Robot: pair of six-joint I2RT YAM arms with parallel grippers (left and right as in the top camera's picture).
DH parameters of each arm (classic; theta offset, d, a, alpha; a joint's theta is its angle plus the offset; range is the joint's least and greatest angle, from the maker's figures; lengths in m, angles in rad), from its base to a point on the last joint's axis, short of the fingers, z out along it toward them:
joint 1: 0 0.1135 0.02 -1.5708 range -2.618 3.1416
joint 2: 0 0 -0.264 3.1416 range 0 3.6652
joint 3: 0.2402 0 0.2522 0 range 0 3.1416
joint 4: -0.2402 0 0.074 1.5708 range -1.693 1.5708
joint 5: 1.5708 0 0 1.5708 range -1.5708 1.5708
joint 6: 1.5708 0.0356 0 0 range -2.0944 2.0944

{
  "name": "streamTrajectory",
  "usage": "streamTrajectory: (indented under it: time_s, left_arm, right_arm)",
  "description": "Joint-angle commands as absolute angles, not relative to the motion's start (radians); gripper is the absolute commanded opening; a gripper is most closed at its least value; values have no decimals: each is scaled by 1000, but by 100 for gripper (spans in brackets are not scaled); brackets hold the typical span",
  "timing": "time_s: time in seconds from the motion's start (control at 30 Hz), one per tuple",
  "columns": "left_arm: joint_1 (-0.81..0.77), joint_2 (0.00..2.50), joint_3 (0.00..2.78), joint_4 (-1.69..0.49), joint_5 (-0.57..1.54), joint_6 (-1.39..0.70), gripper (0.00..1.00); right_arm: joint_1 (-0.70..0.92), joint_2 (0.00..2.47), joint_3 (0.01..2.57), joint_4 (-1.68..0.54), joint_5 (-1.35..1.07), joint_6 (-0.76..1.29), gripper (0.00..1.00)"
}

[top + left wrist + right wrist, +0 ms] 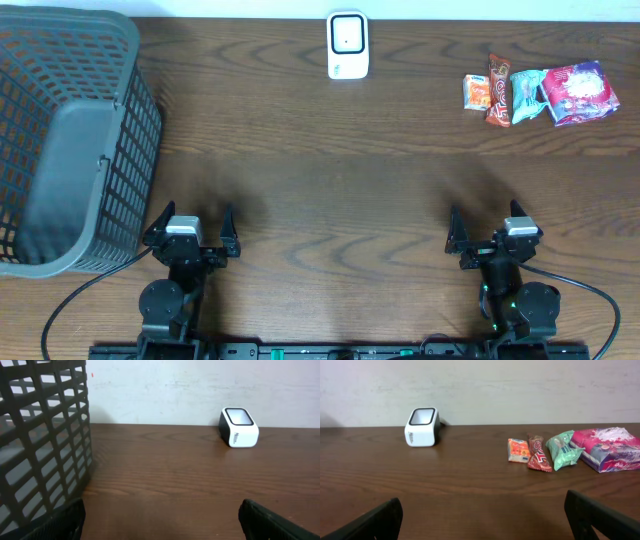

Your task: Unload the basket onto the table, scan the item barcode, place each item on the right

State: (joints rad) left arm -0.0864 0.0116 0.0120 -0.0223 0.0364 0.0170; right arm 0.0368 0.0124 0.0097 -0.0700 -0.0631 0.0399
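Note:
A white barcode scanner (348, 45) with a dark window stands at the table's far edge; both wrist views show it (239, 426) (421, 427). At the far right lie the items in a row: an orange packet (477, 92), a red-brown bar (499, 90), a green packet (526, 95) and a pink packet (580, 92). The right wrist view has them ahead and to the right: orange packet (518, 450), bar (539, 454), green packet (563, 449), pink packet (610, 449). My left gripper (193, 222) (161, 515) and right gripper (487, 225) (482, 510) rest near the front edge, both open with nothing between their fingers.
A large dark grey mesh basket (140, 130) fills the left end of the table, close to my left gripper, and its wall (45, 435) takes up the left of the left wrist view. A pale wall runs behind the table.

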Motion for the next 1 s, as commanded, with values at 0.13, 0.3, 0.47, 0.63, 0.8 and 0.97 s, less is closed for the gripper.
streamTrajectory:
  time_s: [0.13, 0.3, 0.47, 0.63, 0.8, 0.97]
  left_arm:
    - [-81, 1, 4, -78, -27, 26, 98]
    - [-82, 1, 4, -78, -8, -14, 98]
    - [-82, 1, 4, -78, -5, -19, 98]
    - [-82, 1, 4, -78, -4, -19, 98]
    - [-82, 1, 4, -78, -4, -8, 98]
    - [-82, 1, 4, -78, -4, -8, 98]
  right_arm:
    - [26, 7, 6, -71, -58, 25, 99]
    - [26, 7, 6, -71, -58, 25, 99]
    - [26, 7, 6, -71, -58, 25, 99]
    - [26, 7, 6, -71, -58, 25, 99]
    - [26, 7, 6, -71, -58, 25, 99]
    - [26, 7, 6, -71, -58, 25, 99]
